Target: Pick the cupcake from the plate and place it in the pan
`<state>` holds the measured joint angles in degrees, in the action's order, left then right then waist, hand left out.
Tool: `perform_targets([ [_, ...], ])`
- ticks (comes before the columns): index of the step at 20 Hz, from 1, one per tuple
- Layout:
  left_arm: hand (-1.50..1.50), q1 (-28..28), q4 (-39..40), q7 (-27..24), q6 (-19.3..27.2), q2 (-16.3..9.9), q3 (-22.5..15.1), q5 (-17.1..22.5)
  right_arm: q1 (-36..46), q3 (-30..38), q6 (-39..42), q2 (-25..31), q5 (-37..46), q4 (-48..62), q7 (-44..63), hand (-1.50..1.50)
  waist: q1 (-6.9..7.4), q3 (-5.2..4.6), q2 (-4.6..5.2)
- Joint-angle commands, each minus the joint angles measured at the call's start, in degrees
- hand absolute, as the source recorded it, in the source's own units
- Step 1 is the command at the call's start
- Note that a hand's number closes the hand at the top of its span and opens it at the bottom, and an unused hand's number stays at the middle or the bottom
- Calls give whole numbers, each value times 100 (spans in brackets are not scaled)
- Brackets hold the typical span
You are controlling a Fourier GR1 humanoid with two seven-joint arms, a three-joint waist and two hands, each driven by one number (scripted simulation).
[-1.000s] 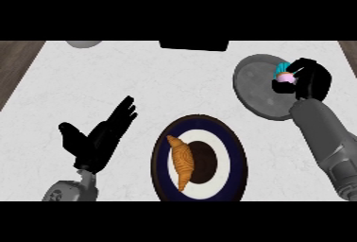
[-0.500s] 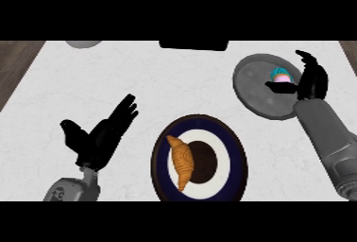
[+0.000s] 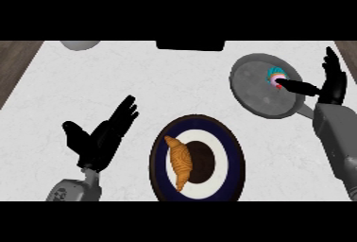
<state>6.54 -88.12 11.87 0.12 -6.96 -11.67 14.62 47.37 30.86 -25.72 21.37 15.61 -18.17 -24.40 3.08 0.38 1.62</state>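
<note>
The cupcake (image 3: 276, 77), pink and teal with a red spot, sits inside the grey pan (image 3: 259, 90) at the upper right. My right hand (image 3: 333, 82) is just right of the pan, open, fingers straight up and its thumb stretched left toward the cupcake; nothing is held. The dark-rimmed plate (image 3: 230, 156) with a white ring lies at the lower middle and carries a croissant (image 3: 181, 161). My left hand (image 3: 101, 136) rests open at the lower left, fingers spread and pointing up-right, apart from the plate.
A pale round object (image 3: 80, 45) shows at the counter's far left edge, and a black block (image 3: 190, 45) at the far middle. Wooden flooring borders the white counter on both sides. The pan's handle runs under my right forearm.
My right hand has let go of the cupcake: its fingers uncurled and drew back to the right, leaving the cupcake in the pan. The left hand has not moved.
</note>
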Motion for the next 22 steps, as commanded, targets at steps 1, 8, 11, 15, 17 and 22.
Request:
perform_targets([
  [1, 0, -67, 58, -47, -100, -93, 142, 73, -178, 249, 1054, 258, -347, 293, -481, -150, -31, -12, -30],
  [8, 0, 19, 55, 81, -85, -138, 261, 47, -887, 263, 2716, 810, -493, 550, -1348, -150, -152, -17, -75],
  [11, 0, -194, 138, -62, -127, -18, 192, 20, -1043, 203, 2959, 877, -477, 617, -1619, -150, -162, -22, -92],
  [15, 0, 259, 549, -40, -318, -65, 519, 132, -1078, 37, 3016, 861, -485, 496, -1574, -150, -234, -30, -121],
  [17, 0, -203, 117, -34, -209, -7, 287, -55, -1392, 53, 3463, 1062, -560, 506, -1870, -150, -223, -28, -127],
  [22, 0, -90, 55, 195, -309, -61, 459, -85, -1475, -194, 3411, 922, -646, 167, -1687, -150, -268, -35, -150],
])
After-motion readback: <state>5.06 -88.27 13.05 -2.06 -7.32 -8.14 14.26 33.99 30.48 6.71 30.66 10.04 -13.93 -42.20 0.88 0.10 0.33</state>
